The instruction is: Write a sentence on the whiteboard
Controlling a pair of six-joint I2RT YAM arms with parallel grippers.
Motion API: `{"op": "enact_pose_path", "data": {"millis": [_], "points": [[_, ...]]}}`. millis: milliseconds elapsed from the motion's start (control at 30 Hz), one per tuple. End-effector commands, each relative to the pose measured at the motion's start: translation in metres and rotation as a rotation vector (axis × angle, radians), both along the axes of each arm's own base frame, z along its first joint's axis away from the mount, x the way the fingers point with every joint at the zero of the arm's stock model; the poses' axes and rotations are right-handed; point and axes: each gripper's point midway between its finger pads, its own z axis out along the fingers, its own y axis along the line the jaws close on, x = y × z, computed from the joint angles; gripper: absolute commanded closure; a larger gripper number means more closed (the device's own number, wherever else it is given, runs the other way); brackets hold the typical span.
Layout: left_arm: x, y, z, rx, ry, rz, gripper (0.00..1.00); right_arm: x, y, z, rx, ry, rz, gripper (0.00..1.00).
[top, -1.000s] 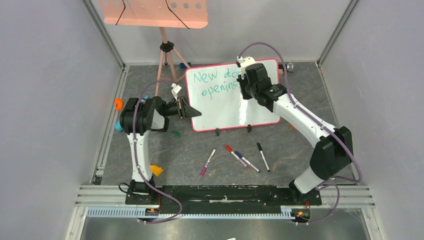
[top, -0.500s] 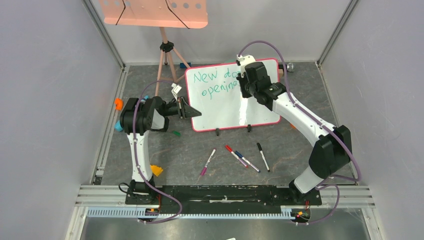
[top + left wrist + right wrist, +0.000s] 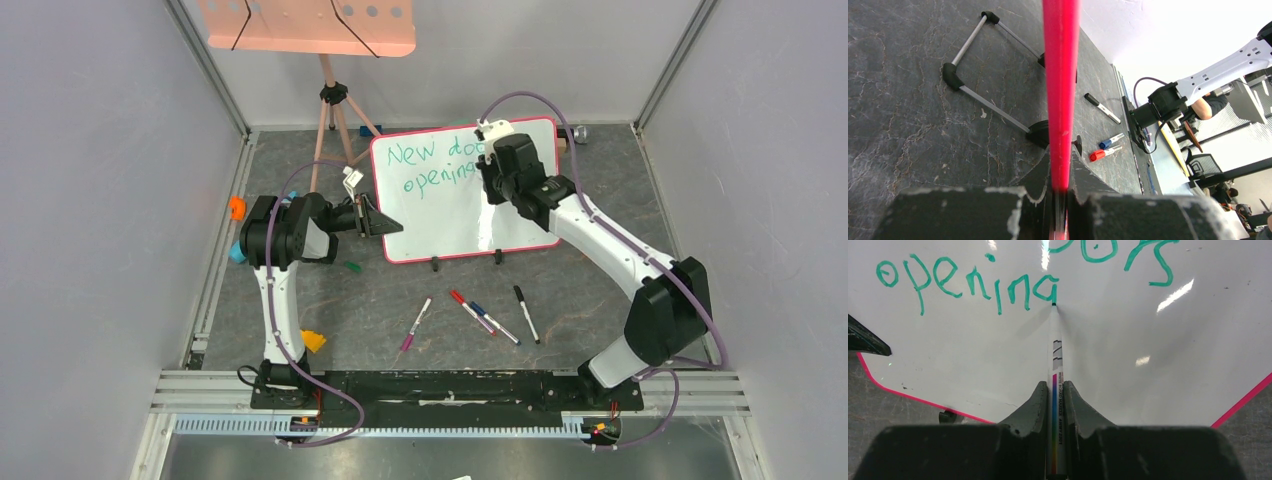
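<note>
Ahead of right pincer point(image 3: 1054, 386): board point(image 3: 455, 215) face blocks the way; marker point(image 3: 1054, 335) tip touches it.
Below that tip: bare white board down to the frame.
In left pincer point(image 3: 1060, 167): board's edge fills the jaws.
Beyond left pincer: tripod point(image 3: 334, 110) stands near board's corner.
Behind both pincers: four pens point(image 3: 484, 317) loose on bench point(image 3: 380, 300), bare bench around them.

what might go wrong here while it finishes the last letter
1. The marker tip rests on the whiteboard at the last letter of "opening"; too much push might tip the standing board.
2. Only the left end effector clamps the thin red frame; a slip could shift the board and skew the stroke.
</note>
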Motion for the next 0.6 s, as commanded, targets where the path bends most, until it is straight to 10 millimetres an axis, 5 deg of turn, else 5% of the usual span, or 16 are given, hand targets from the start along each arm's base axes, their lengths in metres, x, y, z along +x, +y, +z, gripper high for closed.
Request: {"op": "enact_pose_path", "data": {"millis": [0,567], "points": [[0.021,0.007,-0.015,-0.003,-0.029,0.114,0.98,-0.009,-0.013,-0.015,-0.02,0.034,-0.018,1.0],[0.021,0.007,-0.014,-0.004,-0.03,0.114,0.98,-0.027,-0.004,-0.034,0.022,0.085,0.041,1.0]]}}
